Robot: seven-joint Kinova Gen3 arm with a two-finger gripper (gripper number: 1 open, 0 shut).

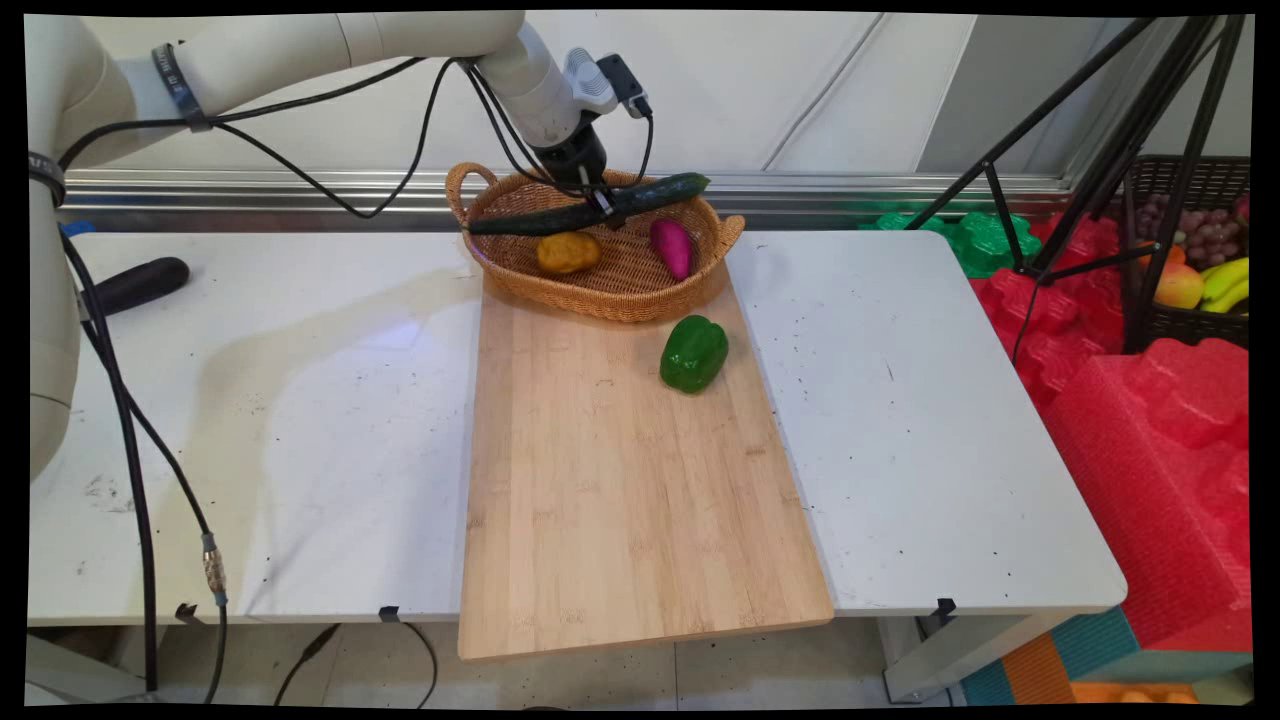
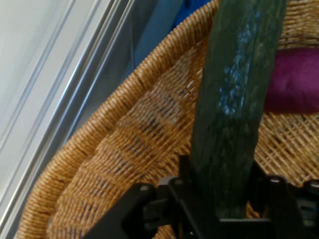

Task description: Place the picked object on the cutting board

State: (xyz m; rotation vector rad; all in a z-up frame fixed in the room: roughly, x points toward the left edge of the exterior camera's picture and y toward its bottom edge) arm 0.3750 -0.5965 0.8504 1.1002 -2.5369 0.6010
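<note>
Cucumber [image 1: 590, 207] is clamped mid-length in our gripper [image 1: 605, 205], level over the wicker basket [image 1: 610, 295], clearing potato [image 1: 568, 252] and purple sweet potato [image 1: 671, 247].

1. A white tabletop [image 1: 930, 400], scuffed and speckled with dark marks, fills most of the scene.
2. Behind it, a pale panelled wall [image 1: 800, 90] stands above a metal rail [image 1: 880, 185] that runs along the table's far edge.
3. Red foam blocks [image 1: 1150, 440] are heaped at the right, with green foam [image 1: 985, 240] farther back.
4. A black tripod [image 1: 1120, 130] stands at the far right, beside a dark basket of fruit [image 1: 1200, 250].
5. The tiled floor [image 1: 750, 675] shows under the near edge.
</note>
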